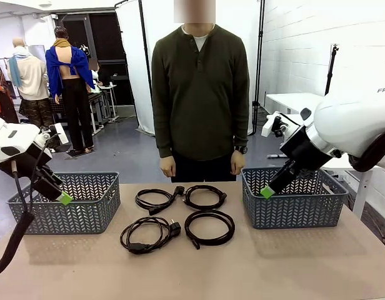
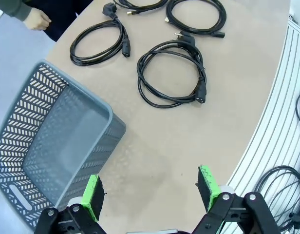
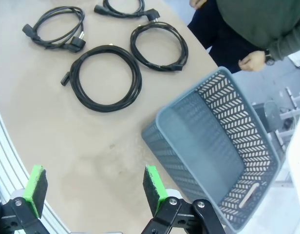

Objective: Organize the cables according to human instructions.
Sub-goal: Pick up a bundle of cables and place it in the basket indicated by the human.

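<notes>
Lying on the tan table (image 1: 286, 262), the four cables (image 1: 174, 229) form a two-by-two block at the centre of the front view. Each is a separate black loop. The upper-left coil (image 1: 140, 201) and upper-right coil (image 1: 221, 197) sit just beside each other, their plugs nearly meeting. The lower-left coil (image 1: 139, 248) and lower-right coil (image 1: 209, 214) lie nearer the bottom of the frame.

Two grey lattice baskets flank them: one basket (image 1: 61, 215) at picture left and a second basket (image 1: 292, 209) at picture right. Neither holds a cable.

One person stands at the far edge, top centre, with both arms hanging. One hand (image 1: 168, 167) and the other hand (image 1: 237, 164) are above the table edge and touch nothing.

The left gripper (image 2: 150, 191) is released, its two green pads spread wide over bare table beside its basket, well apart from the coils in the upper part of the wrist frame. The right gripper (image 3: 94, 187) is also released and empty, hanging above bare table next to the other basket. All four coils lie toward the upper left of that frame.
</notes>
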`<state>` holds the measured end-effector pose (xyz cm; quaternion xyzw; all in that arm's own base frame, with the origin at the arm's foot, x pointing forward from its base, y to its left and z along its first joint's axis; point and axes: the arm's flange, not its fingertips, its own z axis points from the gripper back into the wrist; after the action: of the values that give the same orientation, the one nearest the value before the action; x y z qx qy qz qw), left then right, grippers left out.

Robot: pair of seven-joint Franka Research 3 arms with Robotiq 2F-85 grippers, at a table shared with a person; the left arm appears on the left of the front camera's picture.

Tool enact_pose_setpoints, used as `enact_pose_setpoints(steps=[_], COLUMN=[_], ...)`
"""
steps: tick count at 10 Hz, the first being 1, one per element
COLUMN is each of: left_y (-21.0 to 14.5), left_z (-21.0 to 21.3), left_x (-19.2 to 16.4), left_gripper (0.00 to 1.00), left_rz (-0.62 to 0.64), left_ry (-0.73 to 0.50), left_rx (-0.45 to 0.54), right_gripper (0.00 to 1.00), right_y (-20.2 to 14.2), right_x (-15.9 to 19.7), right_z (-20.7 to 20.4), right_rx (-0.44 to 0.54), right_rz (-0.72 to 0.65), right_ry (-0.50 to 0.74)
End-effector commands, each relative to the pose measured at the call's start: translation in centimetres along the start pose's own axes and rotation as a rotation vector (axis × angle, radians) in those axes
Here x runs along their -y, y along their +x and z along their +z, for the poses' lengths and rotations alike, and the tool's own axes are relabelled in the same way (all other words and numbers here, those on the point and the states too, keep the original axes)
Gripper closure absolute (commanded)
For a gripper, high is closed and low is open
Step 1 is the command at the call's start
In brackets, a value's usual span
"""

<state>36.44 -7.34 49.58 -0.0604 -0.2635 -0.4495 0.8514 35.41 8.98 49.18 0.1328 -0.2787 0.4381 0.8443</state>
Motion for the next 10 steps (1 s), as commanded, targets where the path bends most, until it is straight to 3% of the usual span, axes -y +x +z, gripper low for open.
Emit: enact_pose_setpoints(steps=[1, 10], left_y=[-0.16, -0.16], left_z=[-0.05, -0.05], left_x=[0.06, 0.06], left_gripper=[0.00, 0.00], left_rz=[0.015, 0.015], left_ry=[-0.003, -0.003], left_rx=[0.000, 0.000], right_gripper=[0.00, 0.00], right_y=[0.02, 0.02], right_x=[0.09, 0.09], right_z=[-0.20, -0.20], right_rx=[0.007, 0.007], right_rz=[-0.003, -0.003], right_ry=[0.011, 0.011])
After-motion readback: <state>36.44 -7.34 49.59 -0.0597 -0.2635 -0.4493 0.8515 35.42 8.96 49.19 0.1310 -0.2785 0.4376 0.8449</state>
